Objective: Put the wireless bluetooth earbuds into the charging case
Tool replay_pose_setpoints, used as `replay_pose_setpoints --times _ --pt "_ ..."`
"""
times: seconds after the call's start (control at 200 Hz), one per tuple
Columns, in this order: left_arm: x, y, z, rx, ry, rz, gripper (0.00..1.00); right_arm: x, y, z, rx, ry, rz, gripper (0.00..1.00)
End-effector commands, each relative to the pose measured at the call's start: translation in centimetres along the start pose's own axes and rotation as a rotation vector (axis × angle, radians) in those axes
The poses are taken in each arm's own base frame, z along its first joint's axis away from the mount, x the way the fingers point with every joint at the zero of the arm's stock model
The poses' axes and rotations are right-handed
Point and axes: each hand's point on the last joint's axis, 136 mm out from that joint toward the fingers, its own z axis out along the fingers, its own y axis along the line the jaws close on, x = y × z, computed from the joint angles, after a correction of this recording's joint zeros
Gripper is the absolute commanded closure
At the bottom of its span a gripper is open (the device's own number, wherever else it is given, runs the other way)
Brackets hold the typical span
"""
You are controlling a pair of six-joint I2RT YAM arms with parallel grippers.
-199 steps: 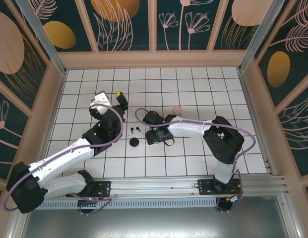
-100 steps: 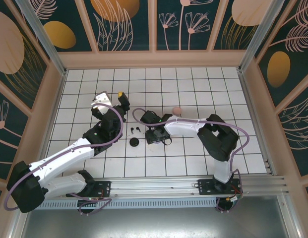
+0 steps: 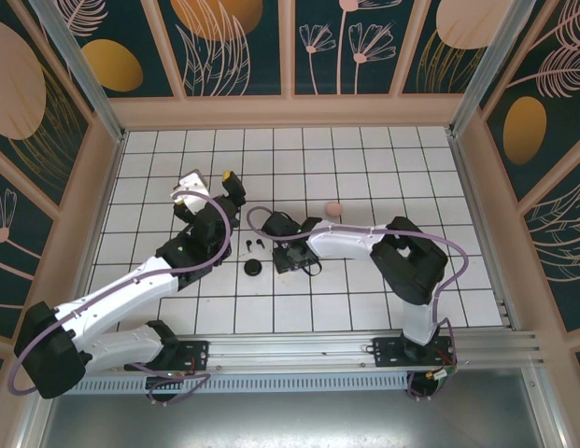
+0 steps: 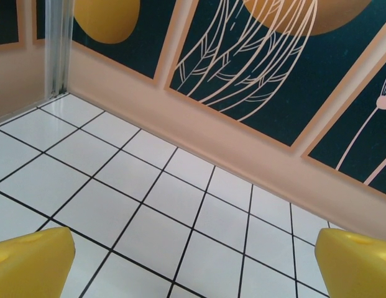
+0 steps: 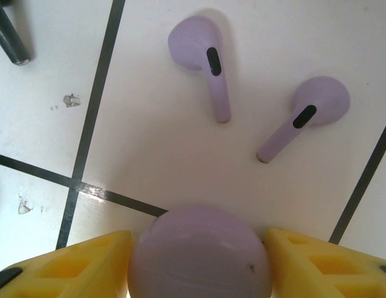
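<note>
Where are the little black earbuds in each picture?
Top view: the black earbuds lie on the tiles, just left of the right gripper.
Right wrist view: one black stem sits in the top left corner.
Left wrist view: it faces the back wall, away from them.
Shared landmark: the right gripper, whose yellow jaws frame the bottom of the right wrist view.

The white-and-black right arm has shifted slightly left across the white tiled floor, its elbow drawn in towards the middle, and the right gripper (image 3: pixel 294 254) has barely moved, its yellow fingers (image 5: pixel 74 264) now against both sides of the round lilac plastic case (image 5: pixel 199 257). The left gripper (image 3: pixel 207 187) has edged slightly right.
</note>
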Motion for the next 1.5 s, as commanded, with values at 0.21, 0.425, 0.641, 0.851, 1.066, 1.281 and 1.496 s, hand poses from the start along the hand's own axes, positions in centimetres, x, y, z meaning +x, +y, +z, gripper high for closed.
replay_pose_setpoints --times 0.21,0.425,0.641,0.851,1.066,1.281,1.496 --pt "-0.5 0.0 0.1 -0.029 0.006 -0.061 0.01 1.2 0.0 1.0 0.018 0.031 0.02 0.52" --pt "1.0 -1.5 0.5 0.056 0.041 -0.001 0.01 0.4 0.0 -0.3 0.012 -0.018 0.042 0.62" --pt "2.1 -3.9 0.3 0.211 0.055 0.121 0.01 -2.0 -0.5 -4.4 -0.032 -0.142 0.111 0.65" --pt "2.7 -5.3 -0.2 0.333 0.057 0.159 0.01 -6.0 -2.4 -10.1 -0.164 -0.31 0.265 0.66" --pt "3.7 -7.2 -1.3 0.633 0.115 0.055 0.01 -10.4 -5.9 -15.8 -0.317 -0.488 0.457 0.66" --pt "4.9 -10.7 -5.6 1.024 0.17 0.007 0.01 -13.4 -7.5 -19.7 -0.399 -0.605 0.582 0.66" --pt "5.6 -12.9 -8.0 1.234 0.223 -0.066 0.01 -15.0 -7.3 -21.8 -0.482 -0.661 0.679 0.66"
